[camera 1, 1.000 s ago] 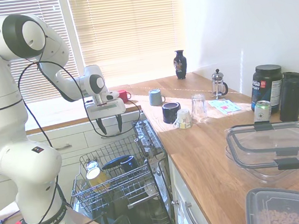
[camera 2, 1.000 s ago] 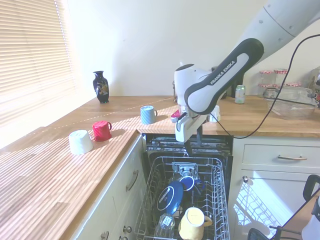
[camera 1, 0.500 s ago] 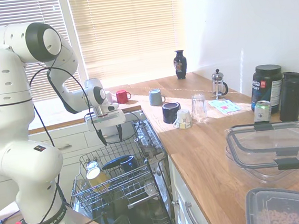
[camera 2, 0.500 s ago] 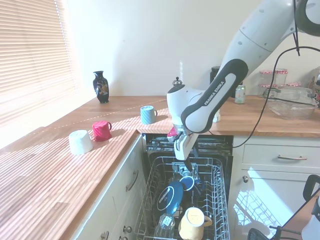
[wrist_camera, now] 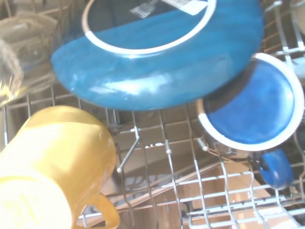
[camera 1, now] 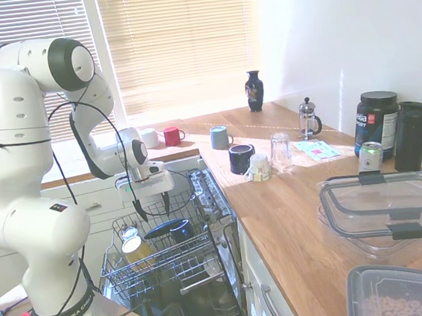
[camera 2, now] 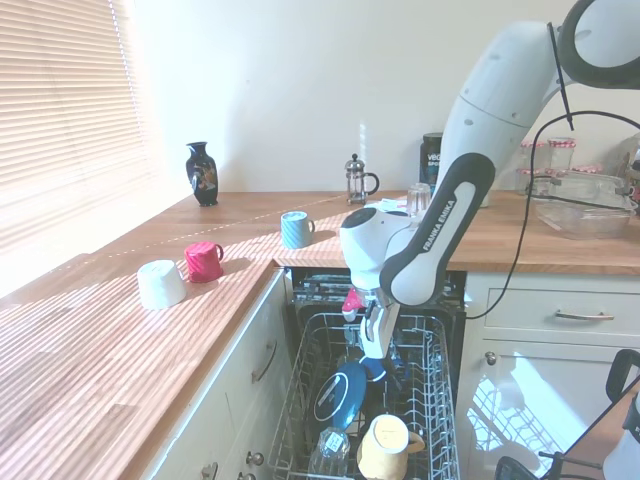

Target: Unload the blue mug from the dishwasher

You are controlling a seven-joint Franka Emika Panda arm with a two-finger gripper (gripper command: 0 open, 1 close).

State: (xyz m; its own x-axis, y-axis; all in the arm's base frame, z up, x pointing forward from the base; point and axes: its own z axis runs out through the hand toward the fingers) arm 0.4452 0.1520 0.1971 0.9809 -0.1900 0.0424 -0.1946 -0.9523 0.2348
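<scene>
The blue mug [wrist_camera: 252, 112] stands upside down in the dishwasher's pulled-out wire rack [camera 1: 155, 272], its handle [wrist_camera: 276, 168] pointing away from a big blue bowl [wrist_camera: 152, 62] that leans right against it. In the exterior views the mug [camera 1: 182, 230] [camera 2: 376, 369] is a small dark shape beside that bowl [camera 2: 340, 392]. My gripper [camera 1: 151, 207] [camera 2: 372, 338] hangs open just above the rack, fingers pointing down, over the mug and bowl. It holds nothing.
A yellow mug [camera 2: 385, 445] and a clear glass [wrist_camera: 19, 62] also sit in the rack [camera 2: 435, 400]. On the worktop stand a pale grey-blue mug [camera 1: 219, 137], a near-black mug [camera 1: 241, 158], a red mug [camera 2: 204, 261] and a white mug [camera 2: 160, 283].
The arm has come down from worktop height to just above the rack, shifting slightly away from the counter edge. The gripper stays open and the dishes have not moved.
</scene>
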